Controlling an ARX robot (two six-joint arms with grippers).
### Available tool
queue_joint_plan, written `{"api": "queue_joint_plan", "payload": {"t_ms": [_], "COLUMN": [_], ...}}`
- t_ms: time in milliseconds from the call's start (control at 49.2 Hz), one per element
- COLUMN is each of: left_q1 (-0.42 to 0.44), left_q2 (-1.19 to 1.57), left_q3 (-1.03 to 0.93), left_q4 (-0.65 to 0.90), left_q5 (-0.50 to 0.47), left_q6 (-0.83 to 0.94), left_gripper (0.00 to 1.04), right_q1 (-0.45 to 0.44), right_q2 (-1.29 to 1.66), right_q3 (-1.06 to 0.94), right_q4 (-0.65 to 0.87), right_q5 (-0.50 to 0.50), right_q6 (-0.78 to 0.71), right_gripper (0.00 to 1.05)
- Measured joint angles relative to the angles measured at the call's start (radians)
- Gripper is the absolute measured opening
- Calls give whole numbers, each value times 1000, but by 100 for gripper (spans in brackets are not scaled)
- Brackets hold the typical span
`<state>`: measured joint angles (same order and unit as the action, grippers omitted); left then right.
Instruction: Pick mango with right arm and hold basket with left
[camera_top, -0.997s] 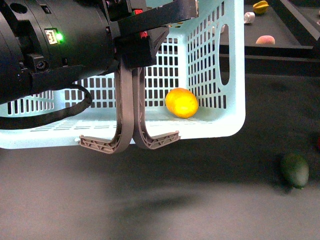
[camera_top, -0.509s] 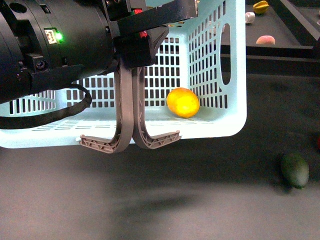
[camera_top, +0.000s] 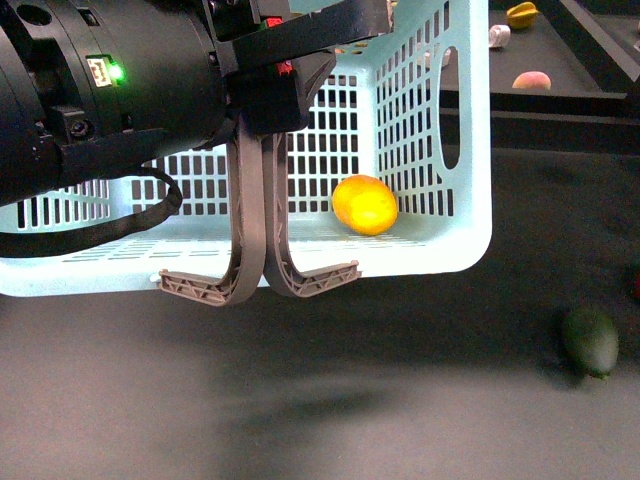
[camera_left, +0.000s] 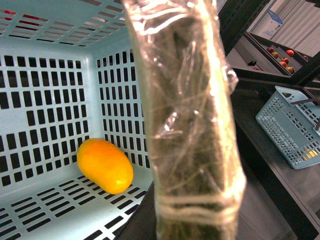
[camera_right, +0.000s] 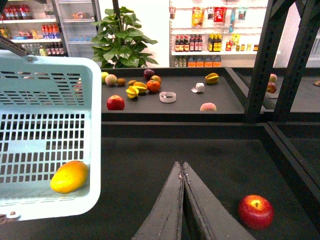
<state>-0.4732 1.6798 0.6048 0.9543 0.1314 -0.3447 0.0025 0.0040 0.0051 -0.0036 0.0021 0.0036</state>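
dark desk (camera_top: 400, 420) spreads open in front, a green fruit (camera_top: 588, 341) near its right edge. basket (camera_top: 440, 255) hangs over it, both handles (camera_top: 250, 220) pinched together in the left hand (camera_top: 272, 105), clamped on them. mango (camera_top: 365, 205) lies inside, low on the right side.
left wrist view: mango by the slotted wall, a plastic-wrapped finger (camera_left: 190, 125) blurred up close.
right wrist view: right hand (camera_right: 182, 167) pressed closed, empty, over open desk. an apple (camera_right: 255, 211) sits near it, the basket rim well apart.
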Motion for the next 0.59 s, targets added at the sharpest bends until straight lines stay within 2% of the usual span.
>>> {"api": "queue_joint_plan", "payload": {"t_ms": [244, 468, 590], "left_q1": [0, 0, 0], "left_q2": [0, 0, 0], "left_q3": [0, 0, 0], "left_q4": [0, 0, 0], "left_q5": [0, 0, 0], "left_q6": [0, 0, 0], "left_gripper": [7, 7, 7], "right_q1": [0, 0, 0], "right_q2": [0, 0, 0], "right_q3": [0, 0, 0], "right_q4": [0, 0, 0], "right_q5": [0, 0, 0], "right_q6": [0, -1, -1], "right_gripper": [2, 34, 61]}}
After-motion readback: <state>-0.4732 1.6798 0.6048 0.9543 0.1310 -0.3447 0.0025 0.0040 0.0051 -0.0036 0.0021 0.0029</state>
